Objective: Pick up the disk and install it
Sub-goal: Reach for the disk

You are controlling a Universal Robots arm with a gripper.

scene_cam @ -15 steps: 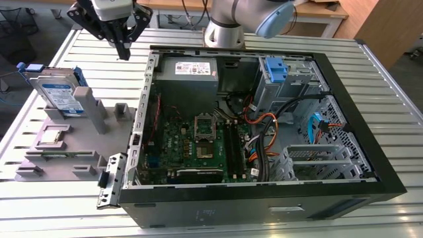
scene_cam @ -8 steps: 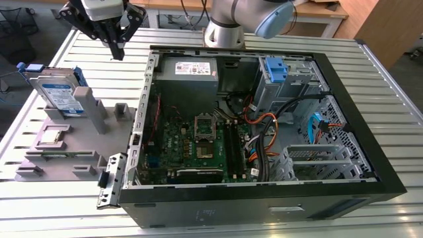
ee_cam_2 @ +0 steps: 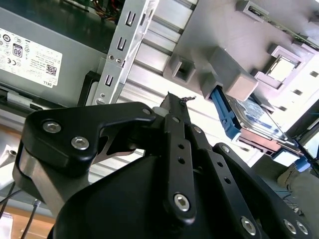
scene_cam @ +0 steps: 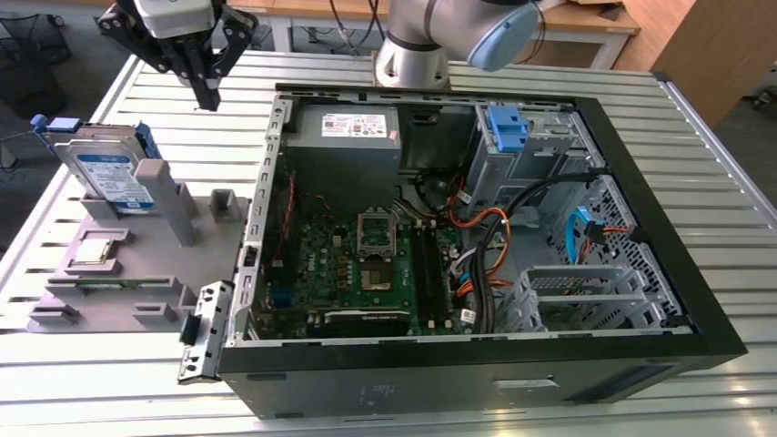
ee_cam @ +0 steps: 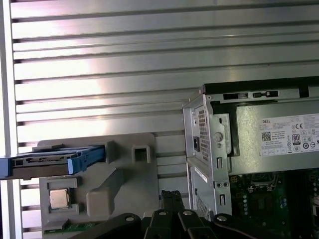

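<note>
The disk (scene_cam: 112, 171), a silver drive with a white-and-blue label in a blue frame, stands on edge in a slot of the grey fixture (scene_cam: 134, 282) at the exterior view's left. Both wrist views show it too, edge-on (ee_cam: 50, 162) in the first and partly behind a grey post (ee_cam_2: 251, 112) in the second. My gripper (scene_cam: 207, 98) hangs above the slatted table between the disk and the open computer case (scene_cam: 486, 228), well clear of the disk. Its black fingers (ee_cam_2: 173, 107) meet at the tips, shut with nothing between them, and show the same way in the first wrist view (ee_cam: 172, 199).
A small square silver chip (scene_cam: 100, 250) lies in the fixture below the disk. Inside the case are a motherboard (scene_cam: 364, 264), a power supply (scene_cam: 346, 137), cables and a blue bracket (scene_cam: 507, 127) in the drive cage. A loose metal bracket (scene_cam: 204, 332) lies by the case's near corner.
</note>
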